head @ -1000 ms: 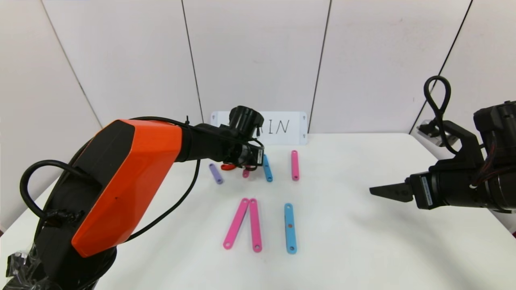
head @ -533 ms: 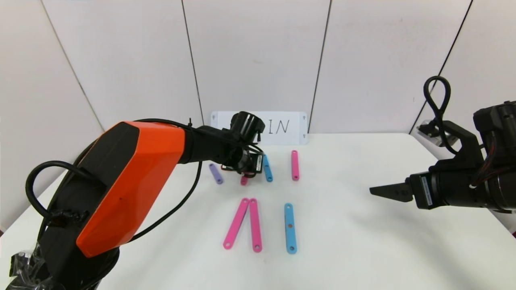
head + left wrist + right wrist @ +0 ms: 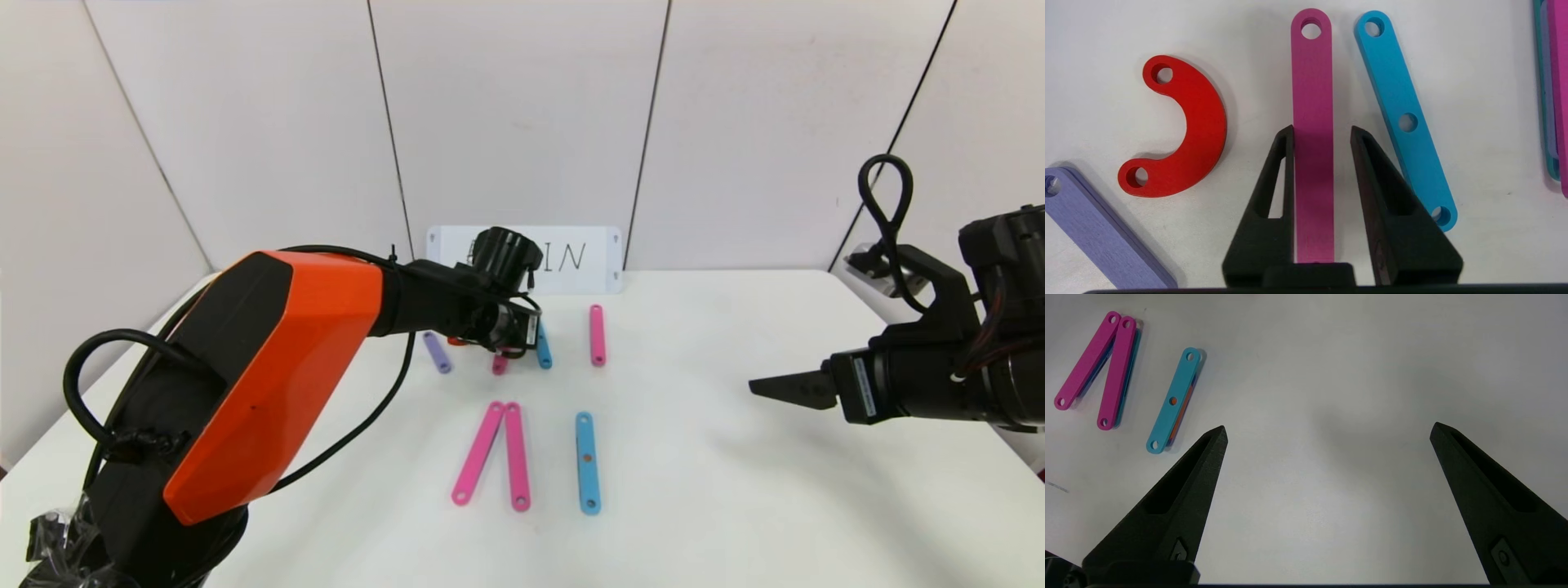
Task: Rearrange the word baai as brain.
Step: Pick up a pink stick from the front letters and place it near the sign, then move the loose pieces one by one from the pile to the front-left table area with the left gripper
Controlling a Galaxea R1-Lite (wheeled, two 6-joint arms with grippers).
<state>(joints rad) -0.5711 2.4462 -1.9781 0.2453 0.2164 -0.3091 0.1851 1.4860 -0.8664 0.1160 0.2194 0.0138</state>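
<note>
Left wrist view: left end effector (image 3: 1322, 134) slightly parted, straddling pink strip (image 3: 1312, 102), long axis along fingers

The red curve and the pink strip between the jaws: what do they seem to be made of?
Red curve: probably rigid plastic, matte; even solid colour, clean flat edges, neat round holes at both ends.
Pink strip: likely the same plastic, matte with a faint fine grain along its length; foam or painted wood cannot be ruled out.
</note>
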